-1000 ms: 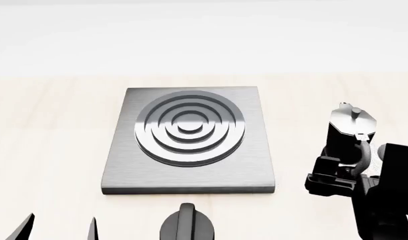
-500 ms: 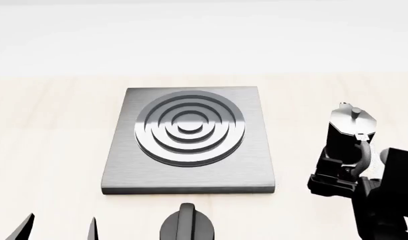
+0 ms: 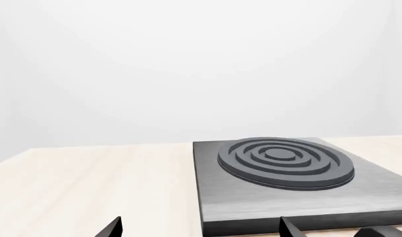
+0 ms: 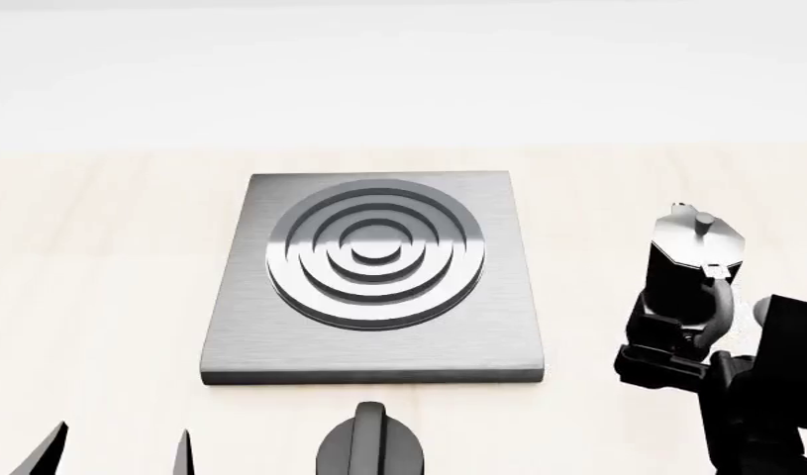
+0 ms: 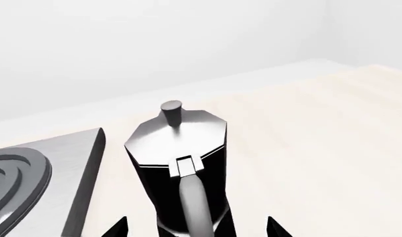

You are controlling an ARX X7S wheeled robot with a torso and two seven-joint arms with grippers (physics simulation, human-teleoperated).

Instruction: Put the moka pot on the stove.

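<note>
The moka pot point(image 4: 695, 259) stands upright on the wooden counter, to the right of the stove point(image 4: 376, 336) and apart from it. Its silver lid and knob show in the right wrist view, with the handle of the moka pot point(image 5: 181, 163) facing the camera. My right gripper point(image 5: 195, 229) is open, one fingertip on each side of the pot's lower body and neither visibly touching it. From the head camera, the right gripper point(image 4: 670, 332) sits just in front of the pot. My left gripper point(image 4: 117, 455) is open and empty by the counter's near left edge, short of the stove point(image 3: 253, 207).
A round black dial knob point(image 4: 370, 443) sits in front of the stove's near edge, between my two arms. Pale wooden counter point(image 4: 99, 267) stretches left of the stove, and a white wall lies behind it.
My right gripper has slid slightly nearer to me and to the right, staying open around the pot's base. The pot, stove and left gripper have not moved.
</note>
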